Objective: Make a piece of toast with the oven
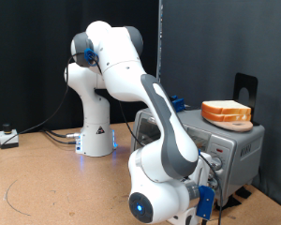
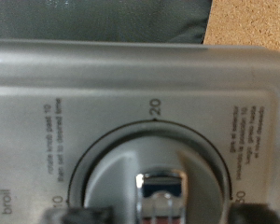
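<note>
The silver-grey oven [image 1: 229,142] stands at the exterior view's right. My gripper [image 1: 204,201] is low against its knob panel. The wrist view is filled by that panel [image 2: 140,84] and a round timer knob [image 2: 163,187] with a chrome grip bar and marks 10 and 20 around it. My blurred dark fingertips [image 2: 79,217] show on either side of the knob, wide of the chrome bar, so the gripper [image 2: 163,217] is open around it. A thick pile of bread slices [image 1: 227,112] lies on top of the oven. The single piece of toast is out of view.
The arm's white base [image 1: 96,136] stands on the wooden table [image 1: 47,183] left of the oven, with cables [image 1: 56,136] running to the left. A black bracket [image 1: 244,89] stands behind the bread. Black curtains close off the back.
</note>
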Robot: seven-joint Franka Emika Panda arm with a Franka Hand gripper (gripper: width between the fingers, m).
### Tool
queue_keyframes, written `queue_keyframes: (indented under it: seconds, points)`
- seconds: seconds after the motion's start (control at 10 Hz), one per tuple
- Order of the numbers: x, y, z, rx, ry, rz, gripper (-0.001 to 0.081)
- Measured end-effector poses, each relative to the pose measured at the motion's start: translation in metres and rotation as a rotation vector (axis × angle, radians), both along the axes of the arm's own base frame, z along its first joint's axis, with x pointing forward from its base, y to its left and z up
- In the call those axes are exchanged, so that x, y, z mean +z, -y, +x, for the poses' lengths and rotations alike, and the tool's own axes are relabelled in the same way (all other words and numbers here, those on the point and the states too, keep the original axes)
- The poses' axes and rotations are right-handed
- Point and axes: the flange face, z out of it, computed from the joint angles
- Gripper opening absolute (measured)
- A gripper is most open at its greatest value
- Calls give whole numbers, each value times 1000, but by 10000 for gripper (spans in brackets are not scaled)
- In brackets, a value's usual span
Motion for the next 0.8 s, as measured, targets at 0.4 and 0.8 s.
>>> queue_keyframes:
  seconds: [0.4,0.8]
  points:
    - [3,-3,-2,3,23,16,95]
    - [9,1,-19,-72,362,61,96]
